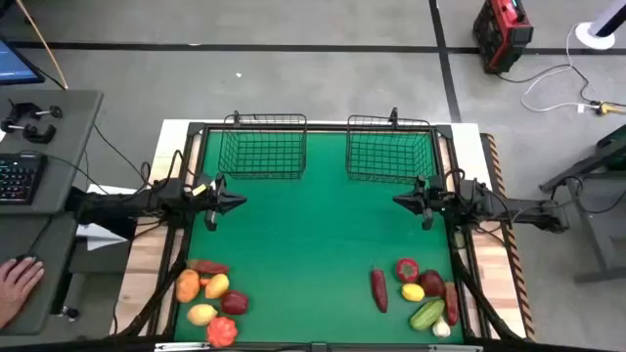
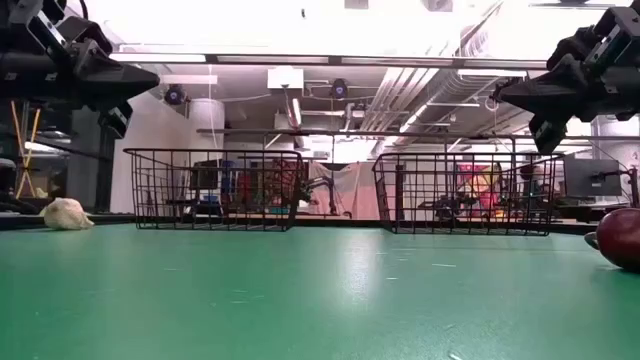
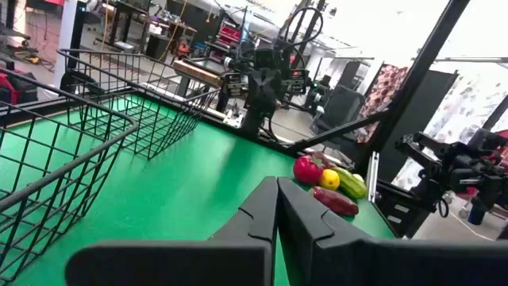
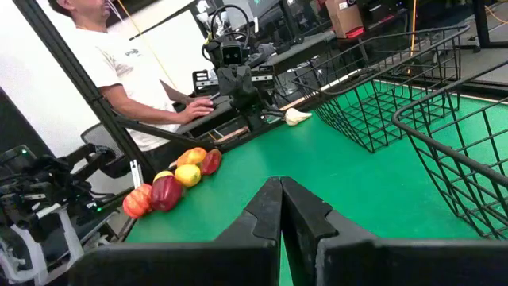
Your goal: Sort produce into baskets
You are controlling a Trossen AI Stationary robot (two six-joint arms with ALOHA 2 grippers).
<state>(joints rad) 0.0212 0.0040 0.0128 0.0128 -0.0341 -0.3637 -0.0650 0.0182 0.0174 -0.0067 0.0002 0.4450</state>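
Note:
Two black wire baskets [image 1: 262, 147] [image 1: 391, 149] stand side by side on the green mat's far part. One heap of produce [image 1: 209, 298] lies at the near left, red, orange and yellow pieces. Another heap [image 1: 423, 288] lies at the near right, with a dark red long piece [image 1: 379, 289] a little apart. My left gripper [image 1: 238, 202] hovers shut at the mat's left side, pointing right. My right gripper [image 1: 399, 200] hovers shut at the right side, pointing left. Both hang above the mat, clear of everything.
A pale crumpled lump [image 2: 66, 213] lies at the table's left edge. A person sits at a desk with a keyboard [image 1: 18, 176] left of the table, a hand [image 1: 18, 276] resting there. The mat's middle [image 1: 313, 244] is bare green.

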